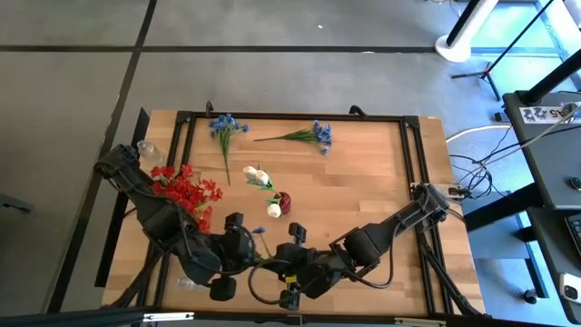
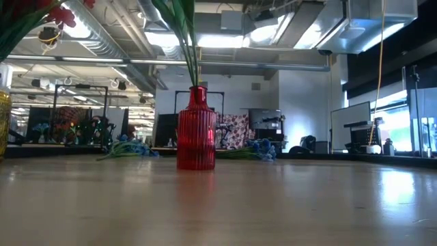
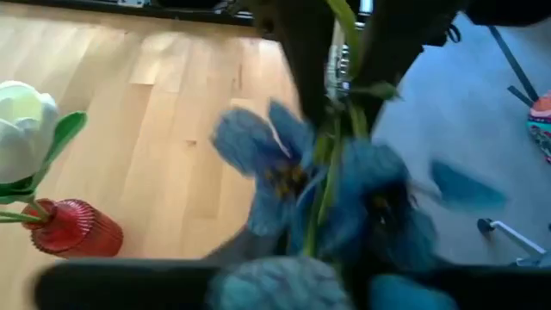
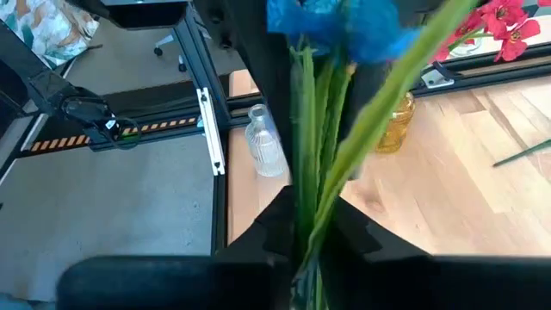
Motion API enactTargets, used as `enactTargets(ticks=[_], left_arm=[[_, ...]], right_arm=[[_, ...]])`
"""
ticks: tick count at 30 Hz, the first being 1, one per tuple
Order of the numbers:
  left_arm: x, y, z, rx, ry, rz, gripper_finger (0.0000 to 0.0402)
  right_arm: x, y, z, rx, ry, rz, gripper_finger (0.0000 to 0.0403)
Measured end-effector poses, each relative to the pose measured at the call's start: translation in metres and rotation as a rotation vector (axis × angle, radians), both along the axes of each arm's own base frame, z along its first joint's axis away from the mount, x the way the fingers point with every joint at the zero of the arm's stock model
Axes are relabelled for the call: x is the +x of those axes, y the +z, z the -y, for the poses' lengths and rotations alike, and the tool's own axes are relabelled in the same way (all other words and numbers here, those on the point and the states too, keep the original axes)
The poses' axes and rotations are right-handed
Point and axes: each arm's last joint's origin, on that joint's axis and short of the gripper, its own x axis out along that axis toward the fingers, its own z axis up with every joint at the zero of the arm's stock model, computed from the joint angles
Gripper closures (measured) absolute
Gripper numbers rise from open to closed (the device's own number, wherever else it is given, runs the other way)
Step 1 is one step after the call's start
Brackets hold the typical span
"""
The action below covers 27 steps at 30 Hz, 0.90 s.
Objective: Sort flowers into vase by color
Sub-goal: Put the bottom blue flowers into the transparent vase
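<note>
A blue flower sprig hangs in the air between my two grippers over the table's near edge. Its blooms fill the left wrist view. My right gripper is shut on its green stems. My left gripper is at the bloom end of the sprig; the blooms hide how it meets it. Two more blue sprigs lie flat near the far edge. White tulips stand in a red vase. Red flowers stand in a yellow vase. My right gripper pinches the blue sprig's green stems between its two fingers, some way below the blooms. It comes slanting down from the table's right, and the stems run on past the fingers toward the left gripper. The sprig is lifted clear of the table.
A clear glass vase stands by the yellow one at the table's left edge. A black frame rail runs around the tabletop. Bare wood lies right of the red vase. Beyond the table are cables and stands.
</note>
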Motion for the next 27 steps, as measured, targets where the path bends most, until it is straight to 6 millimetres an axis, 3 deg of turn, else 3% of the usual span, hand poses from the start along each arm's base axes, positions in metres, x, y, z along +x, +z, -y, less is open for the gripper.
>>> enactTargets(ticks=[3, 6, 9, 15, 20, 27], left_arm=[[-0.003, 0.0, 0.004, 0.003, -0.014, 0.002, 0.0384], [-0.01, 0.007, 0.006, 0.005, -0.028, -0.003, 0.0384], [-0.024, 0.027, 0.006, -0.002, -0.044, -0.018, 0.0384], [-0.068, 0.053, -0.001, -0.084, -0.129, -0.278, 0.0385], [-0.103, 0.055, 0.003, -0.222, -0.156, -0.594, 0.0385], [-0.127, 0.055, 0.02, -0.402, -0.144, -0.843, 0.0385]], right_arm=[[0.0, 0.001, 0.0, 0.005, 0.003, 0.006, 0.034], [0.0, 0.001, -0.001, 0.016, 0.007, 0.01, 0.0304], [-0.002, 0.007, -0.001, 0.066, 0.024, 0.008, 0.0261], [-0.014, 0.029, -0.011, 0.152, 0.109, 0.059, 0.0194], [-0.023, 0.033, -0.017, 0.124, 0.075, 0.075, 0.0179], [-0.023, 0.027, -0.012, 0.106, 0.032, 0.023, 0.0187]])
